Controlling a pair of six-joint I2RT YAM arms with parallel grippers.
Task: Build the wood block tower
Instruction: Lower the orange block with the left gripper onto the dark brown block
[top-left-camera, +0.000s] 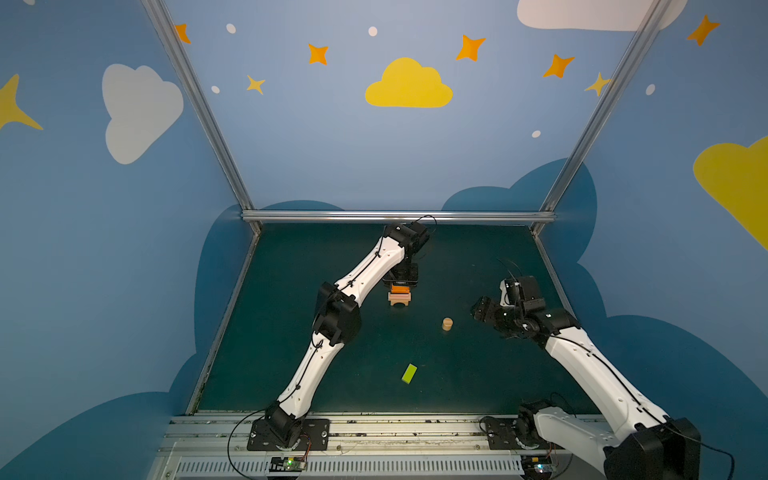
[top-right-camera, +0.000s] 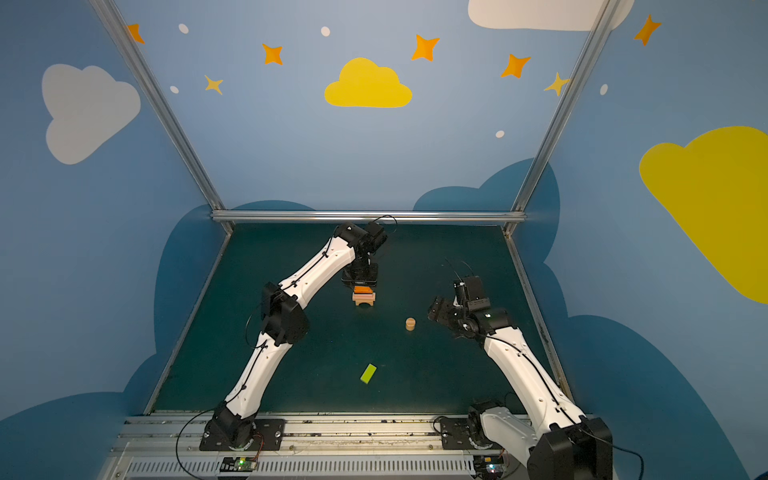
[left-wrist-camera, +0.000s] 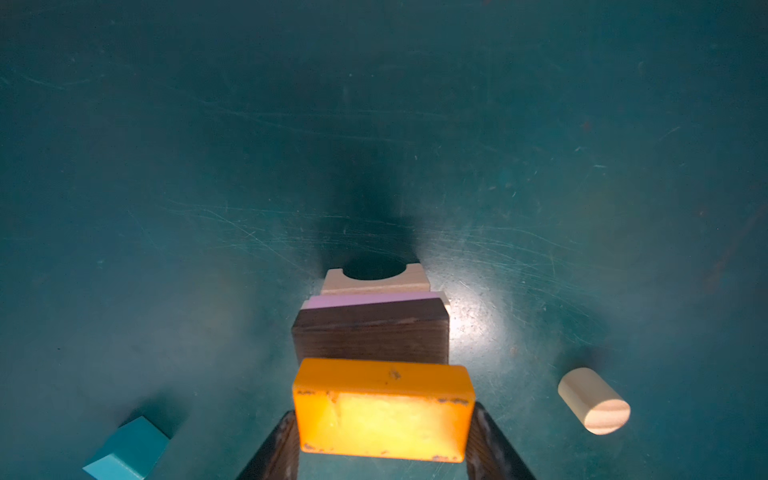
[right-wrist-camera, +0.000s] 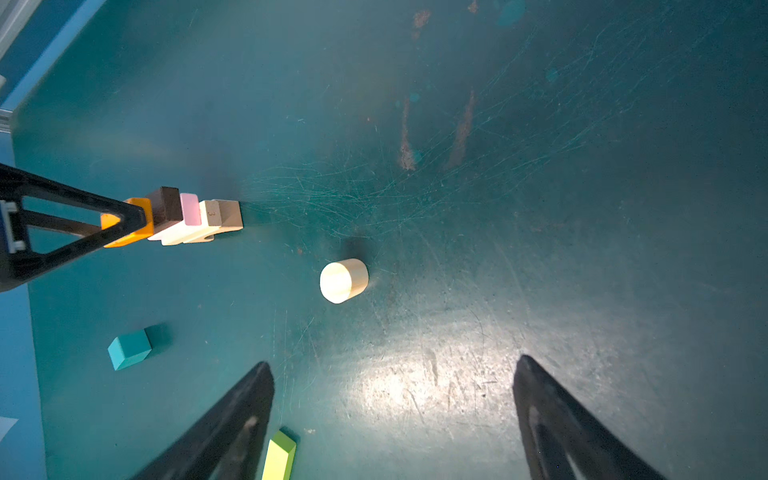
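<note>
Left wrist view: left jaws pinch the orange brick (left-wrist-camera: 382, 409), seemingly resting on the dark brown brick (left-wrist-camera: 371, 336) topping the tower (top-left-camera: 400, 297) on the table (top-left-camera: 478, 374), right jaws spread empty; an off-centre release could topple it.

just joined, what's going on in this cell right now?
Block tower build, mid-stack. The left gripper is shut on the orange brick, holding it at the top of the tower, over the dark brown brick. The pink brick, tan plank and arch sit below. The right gripper is open and empty near the tan cylinder. The cylinder, teal cube and lime green brick lie loose on the table.
</note>
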